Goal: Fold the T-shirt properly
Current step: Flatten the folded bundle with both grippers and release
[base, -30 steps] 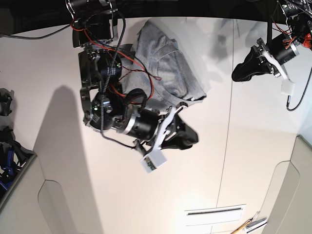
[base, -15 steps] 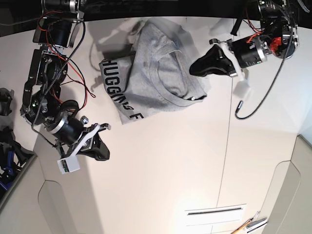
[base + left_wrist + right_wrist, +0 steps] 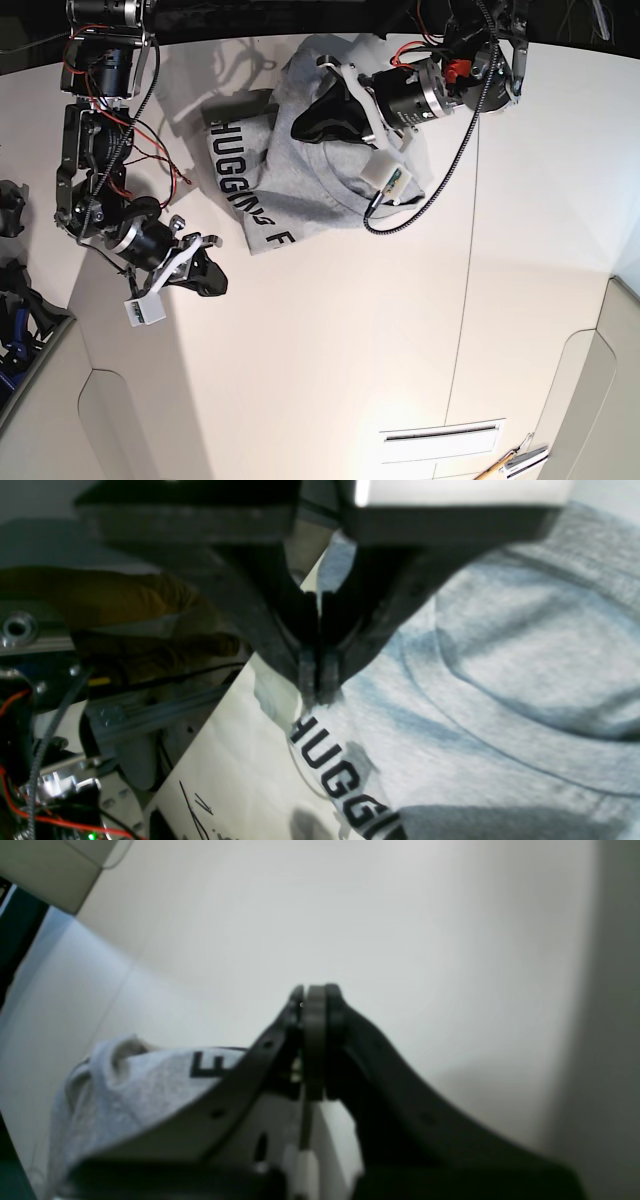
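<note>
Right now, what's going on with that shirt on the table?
A two-armed robot is folding a grey T-shirt with black lettering on a white table. The left gripper sits at the shirt's edge, jaws closed, just above the lettering. The right gripper is off to the side, shut and empty. The shirt lies bunched, partly folded.

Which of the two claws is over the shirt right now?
The left gripper, at the base view's top, hangs over the T-shirt. The right gripper sits apart over bare table.
</note>
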`<state>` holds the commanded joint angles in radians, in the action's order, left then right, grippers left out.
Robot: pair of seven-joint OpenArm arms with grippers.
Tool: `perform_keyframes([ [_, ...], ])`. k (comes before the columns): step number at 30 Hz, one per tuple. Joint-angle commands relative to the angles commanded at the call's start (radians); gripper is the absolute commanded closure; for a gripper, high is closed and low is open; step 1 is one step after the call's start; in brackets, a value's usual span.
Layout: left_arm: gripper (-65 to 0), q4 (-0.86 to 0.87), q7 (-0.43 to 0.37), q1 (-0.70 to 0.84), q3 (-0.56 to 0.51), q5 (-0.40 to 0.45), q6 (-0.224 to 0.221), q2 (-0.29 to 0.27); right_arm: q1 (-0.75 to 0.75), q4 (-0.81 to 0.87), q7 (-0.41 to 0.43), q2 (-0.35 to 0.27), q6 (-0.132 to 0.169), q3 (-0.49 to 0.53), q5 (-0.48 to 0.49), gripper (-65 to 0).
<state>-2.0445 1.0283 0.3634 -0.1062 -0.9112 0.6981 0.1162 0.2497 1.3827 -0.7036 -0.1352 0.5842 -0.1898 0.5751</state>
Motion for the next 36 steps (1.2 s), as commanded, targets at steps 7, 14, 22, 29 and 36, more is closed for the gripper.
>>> perform_keyframes([
  [7,0.0,0.06,-0.016,0.0,0.0,0.014,0.0,0.0,0.005,0.0,0.031,0.0,0.0,0.072,-0.079,0.0],
  [14,0.0,0.122,0.063,0.003,0.0,0.014,0.0,0.001,0.005,0.0,0.071,0.0,0.0,0.162,-0.116,0.0],
  [22,0.0,0.174,0.101,0.002,0.0,0.106,0.0,0.01,0.006,-0.029,0.153,0.0,-0.001,0.367,-0.253,0.0],
  [29,0.0,0.259,0.03,-0.037,0.004,0.233,0.0,0.063,0.008,-0.137,0.153,-0.005,-0.005,0.392,-0.276,0.0],
  [36,0.0,0.444,0.013,-0.206,0.004,0.304,0.0,0.105,0.008,-0.135,0.124,-0.045,-0.005,0.387,-0.193,0.0],
])
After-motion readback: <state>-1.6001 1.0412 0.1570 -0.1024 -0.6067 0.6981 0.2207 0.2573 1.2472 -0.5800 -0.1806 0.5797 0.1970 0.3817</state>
